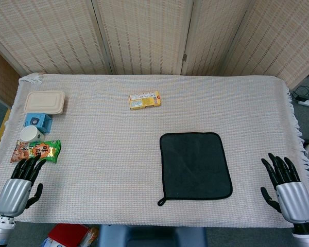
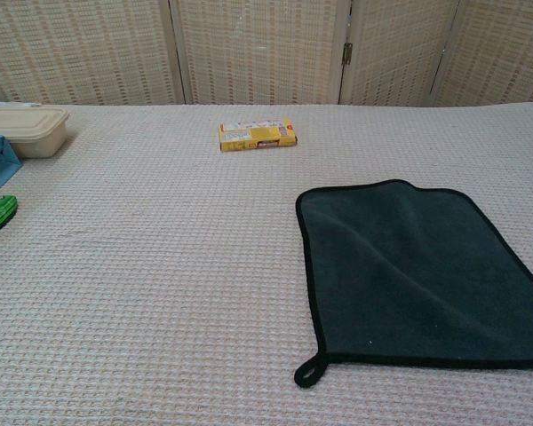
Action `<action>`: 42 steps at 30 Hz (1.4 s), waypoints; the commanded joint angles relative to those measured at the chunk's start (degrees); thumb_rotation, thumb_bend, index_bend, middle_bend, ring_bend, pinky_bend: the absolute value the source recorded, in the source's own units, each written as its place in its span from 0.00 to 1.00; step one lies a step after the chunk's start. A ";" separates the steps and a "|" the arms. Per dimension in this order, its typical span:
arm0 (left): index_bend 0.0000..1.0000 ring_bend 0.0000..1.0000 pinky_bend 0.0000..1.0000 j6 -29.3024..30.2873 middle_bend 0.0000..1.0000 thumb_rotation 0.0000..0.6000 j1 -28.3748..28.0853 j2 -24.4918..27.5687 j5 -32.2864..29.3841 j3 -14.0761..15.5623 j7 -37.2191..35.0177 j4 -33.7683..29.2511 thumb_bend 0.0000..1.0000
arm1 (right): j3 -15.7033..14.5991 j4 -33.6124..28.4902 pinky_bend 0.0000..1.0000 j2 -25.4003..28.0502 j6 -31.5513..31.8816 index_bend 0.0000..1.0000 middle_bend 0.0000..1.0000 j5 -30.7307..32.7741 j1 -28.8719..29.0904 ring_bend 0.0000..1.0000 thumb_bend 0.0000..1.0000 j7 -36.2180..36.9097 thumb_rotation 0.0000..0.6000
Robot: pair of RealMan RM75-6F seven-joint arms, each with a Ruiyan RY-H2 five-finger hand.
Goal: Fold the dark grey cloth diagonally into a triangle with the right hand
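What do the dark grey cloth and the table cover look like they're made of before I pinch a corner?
The dark grey cloth looks like soft, matte microfibre or terry: fine nap, gentle ripples, a stitched black edge and a hanging loop. The table cover looks like woven cotton: waffle-like grid texture, pale, with fringed edges in the head view.

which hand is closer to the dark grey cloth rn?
Right. The right hand hovers above the table's near edge, just off the dark grey cloth and apart from it. The left hand is at the opposite near corner, by the snack bag.
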 commanded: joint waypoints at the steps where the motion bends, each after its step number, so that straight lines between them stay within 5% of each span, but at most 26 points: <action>1: 0.00 0.00 0.00 -0.21 0.04 1.00 -0.14 -0.02 -0.19 -0.12 -0.23 0.18 0.65 | 0.40 0.00 0.00 -0.32 -0.89 0.00 0.00 0.51 0.30 0.00 0.43 -0.42 1.00; 7: 0.00 0.00 0.00 -0.38 0.04 1.00 -0.27 0.30 -0.61 -0.27 -1.45 0.12 0.65 | 2.00 0.81 0.00 -1.41 -3.08 0.00 0.00 1.19 1.98 0.00 0.43 -0.41 1.00; 10: 0.00 0.00 0.00 -0.17 0.04 1.00 -0.21 0.65 -0.74 -0.35 -2.03 -0.13 0.65 | 4.74 -1.63 0.00 0.50 -10.58 0.01 0.00 3.90 6.99 0.00 0.43 -1.16 1.00; 14: 0.00 0.00 0.00 -0.15 0.04 1.00 -0.17 0.86 -0.63 -0.22 -2.35 -0.24 0.65 | 10.40 -3.35 0.00 1.63 -23.27 0.16 0.00 10.98 15.85 0.00 0.43 -4.34 1.00; 21: 0.00 0.00 0.00 -0.87 0.04 1.00 -0.17 1.58 -1.67 -0.19 -3.93 -0.46 0.65 | 18.32 3.02 0.00 -6.38 -41.12 0.33 0.00 24.66 31.42 0.00 0.43 -10.04 1.00; 25: 0.00 0.00 0.00 -1.01 0.04 1.00 -0.27 1.80 -2.09 -0.44 -4.75 -0.43 0.65 | 19.25 7.04 0.00 -11.16 -44.80 0.37 0.00 28.98 36.34 0.00 0.43 -14.92 1.00; 31: 0.00 0.00 0.00 -0.63 0.04 1.00 -0.14 2.91 -3.70 -1.45 -7.37 0.09 0.65 | 20.97 20.84 0.00 -23.99 -52.26 0.39 0.00 39.84 47.68 0.00 0.43 -21.55 1.00; 42: 0.00 0.00 0.00 -2.94 0.04 1.00 -0.90 5.26 -3.83 -0.97 -14.07 -0.01 0.66 | 19.64 35.61 0.00 -34.76 -58.38 0.42 0.00 48.14 57.72 0.00 0.43 -25.90 1.00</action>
